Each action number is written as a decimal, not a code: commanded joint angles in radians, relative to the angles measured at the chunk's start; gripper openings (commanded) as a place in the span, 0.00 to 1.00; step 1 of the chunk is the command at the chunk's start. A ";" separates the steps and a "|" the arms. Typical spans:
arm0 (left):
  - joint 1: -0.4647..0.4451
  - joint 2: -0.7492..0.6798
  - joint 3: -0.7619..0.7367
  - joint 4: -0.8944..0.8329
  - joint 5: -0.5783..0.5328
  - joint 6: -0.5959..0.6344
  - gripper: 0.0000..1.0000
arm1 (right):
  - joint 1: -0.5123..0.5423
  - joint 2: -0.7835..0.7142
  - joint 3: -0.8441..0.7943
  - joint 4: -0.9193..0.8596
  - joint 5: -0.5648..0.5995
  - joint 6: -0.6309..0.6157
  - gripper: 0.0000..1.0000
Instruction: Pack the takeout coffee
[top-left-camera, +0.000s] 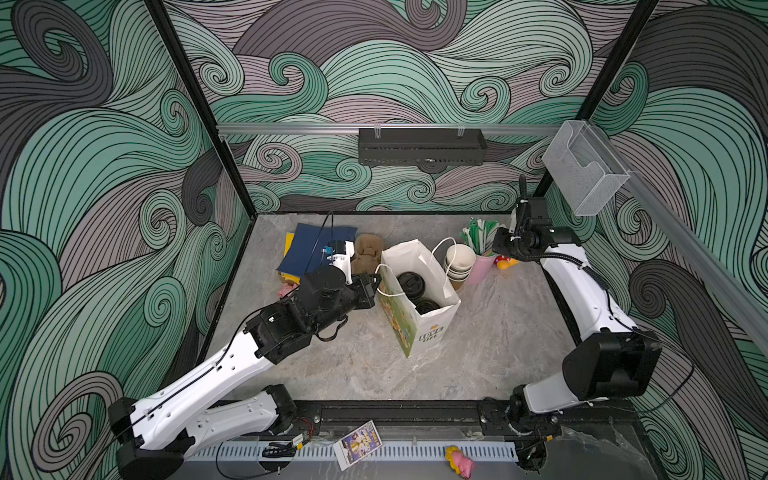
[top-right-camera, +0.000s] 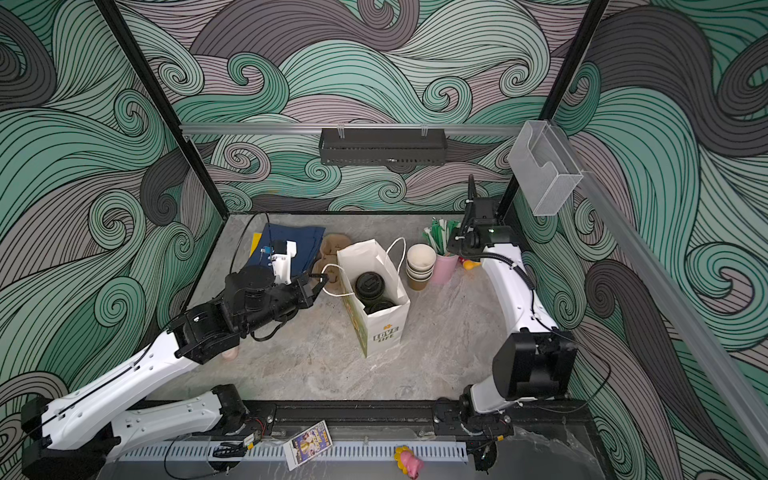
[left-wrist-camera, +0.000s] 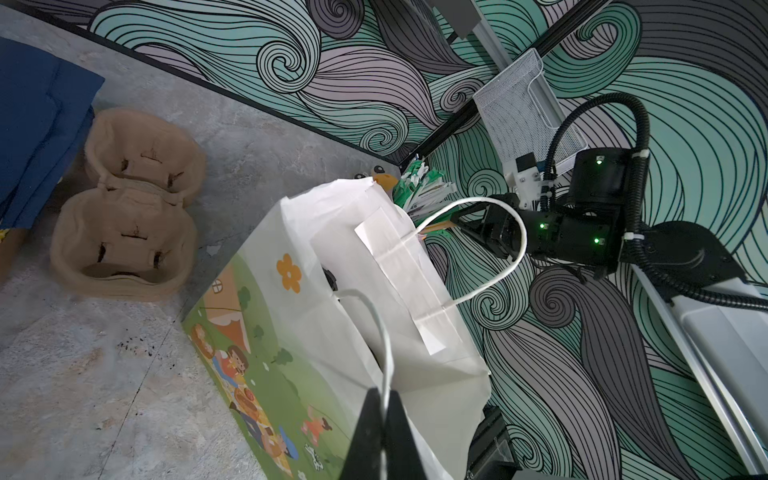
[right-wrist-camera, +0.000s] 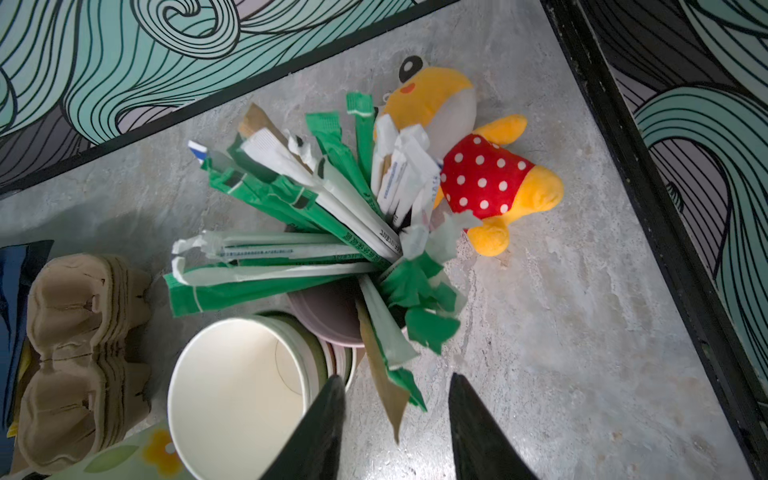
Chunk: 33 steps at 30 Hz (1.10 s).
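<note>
Left fingers (left-wrist-camera: 368, 436): pinched shut on the bag (top-left-camera: 419, 328) handle (left-wrist-camera: 387, 357); one tug and the bag tips.
Lidded cups (top-left-camera: 411, 284): upright inside the bag.
Right fingers (right-wrist-camera: 326, 415): spread apart over the straws (right-wrist-camera: 270, 249), empty; could snag several, or knock the cup stack (top-left-camera: 459, 259).

Table (top-left-camera: 498, 332) being overlooked from high in both top views. Paper bag (left-wrist-camera: 270, 332) being framed close by left wrist view, paper cups (right-wrist-camera: 237, 395) by right; pulp carriers (left-wrist-camera: 124, 232) (right-wrist-camera: 83, 353) being shared.
</note>
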 joint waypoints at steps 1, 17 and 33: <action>0.005 0.001 -0.004 0.012 0.008 0.014 0.00 | -0.004 0.007 0.009 0.062 -0.016 0.019 0.38; 0.006 -0.002 -0.004 0.014 0.011 0.012 0.00 | -0.007 0.030 0.017 0.056 -0.015 0.026 0.17; 0.006 0.001 -0.004 0.015 0.014 0.011 0.00 | -0.008 -0.077 0.040 -0.031 -0.040 0.018 0.03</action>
